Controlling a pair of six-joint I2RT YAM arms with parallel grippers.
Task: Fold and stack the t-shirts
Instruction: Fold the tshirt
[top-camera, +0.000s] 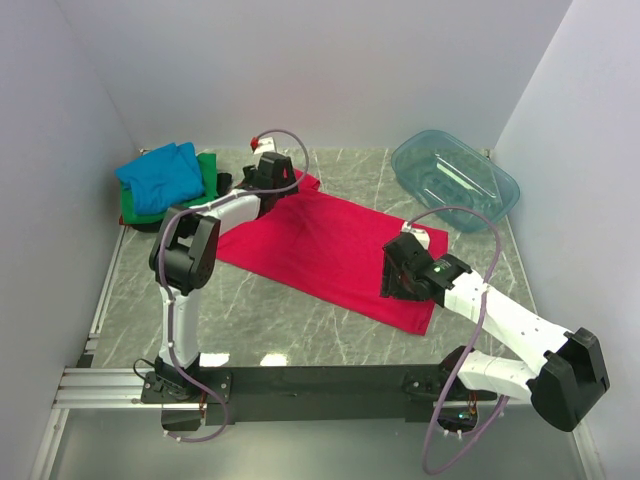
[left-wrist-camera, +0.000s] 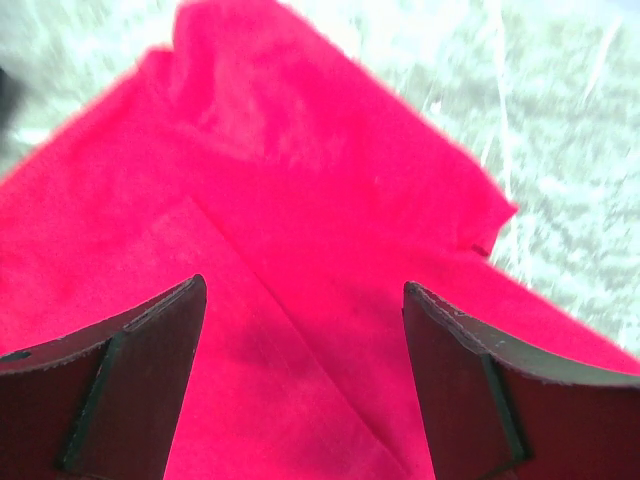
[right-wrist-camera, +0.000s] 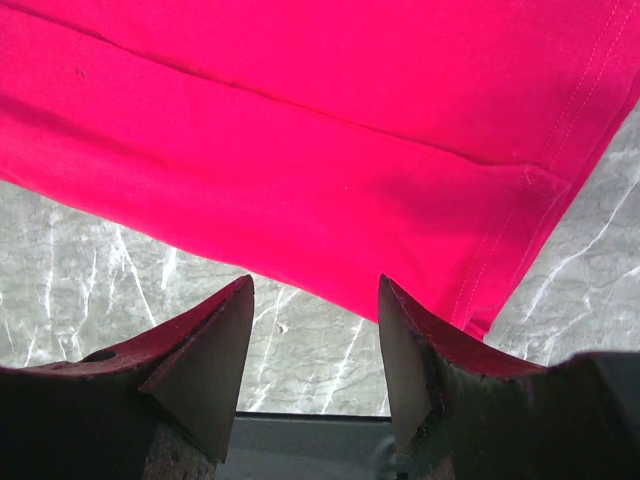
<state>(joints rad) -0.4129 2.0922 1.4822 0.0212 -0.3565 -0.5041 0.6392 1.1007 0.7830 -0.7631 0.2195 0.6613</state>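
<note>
Red-pink t-shirt (top-camera: 330, 250) lies spread flat on the marble table (top-camera: 300, 325), a long folded strip running from far left to near right, about mid-table.

Top view only: blue tee (top-camera: 160, 175) piled on a green tee (top-camera: 207, 172) at the far left corner, just beside the red-pink cloth's far end. A clear teal tub (top-camera: 405, 165) sits far right, apart from all the cloth. Whether the grippers hold anything cannot be read from this view.

Left wrist view: left gripper (left-wrist-camera: 305, 290) stands wide open over the cloth, nothing between its fingers (left-wrist-camera: 150, 370). It shows overlapping layers with a diagonal fold edge and a small pointed corner against the marble at right. From above, this gripper (top-camera: 272, 170) is at the strip's far left end.

Right wrist view: right gripper (right-wrist-camera: 315, 290) is also open and holds nothing, with bare marble in its gap. The shirt's folded near edge lies just beyond the fingertips, and a stitched hem shows at right. From above, this gripper (top-camera: 400, 272) is at the near right end.
</note>
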